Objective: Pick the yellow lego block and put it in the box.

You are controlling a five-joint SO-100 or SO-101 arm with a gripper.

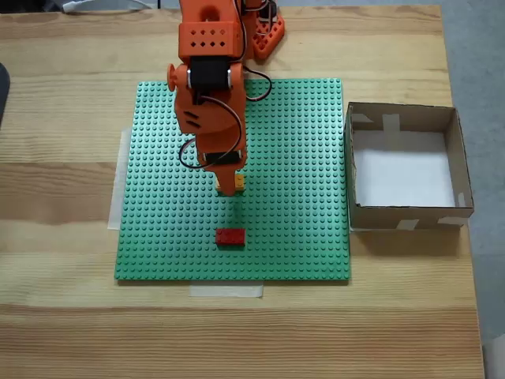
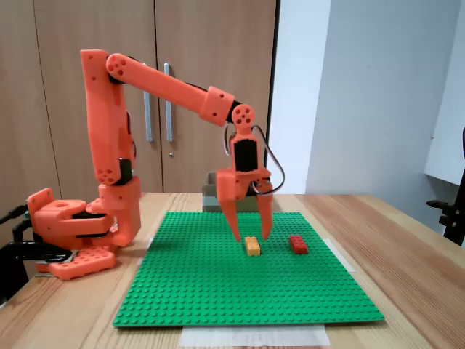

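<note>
- We see the yellow lego block (image 2: 252,246) lying flat on the green baseplate (image 2: 203,291), near the plate's middle and a little toward its box-side edge; from above, only a sliver of it (image 1: 239,182) shows past the arm.
- The gripper (image 2: 248,237) hangs point-down right over the block, fingers spread with a clear gap between them, tips just above the brick and straddling it; we cannot tell whether either tip touches it yet.
- We judge the step in hand to be the reach for the grasp: nothing is lifted, and the block sits on the studs.
- The next move, as we read it, calls for a short drop so the fingers flank the brick's sides, then a squeeze, a lift clear of the studs, and a swing across to the box.
- The red lego block (image 2: 298,244) lies near the yellow one, closer to the plate's front edge in the top-down fixed view (image 1: 230,236); the fingers should not catch it.
- The box (image 1: 361,162) stands open-topped on the wooden table (image 1: 63,95), touching or just beside the plate's right edge in that view, with nothing in it.
- We count one yellow brick, one red brick, one box, one baseplate, one orange arm (image 2: 167,91).
</note>
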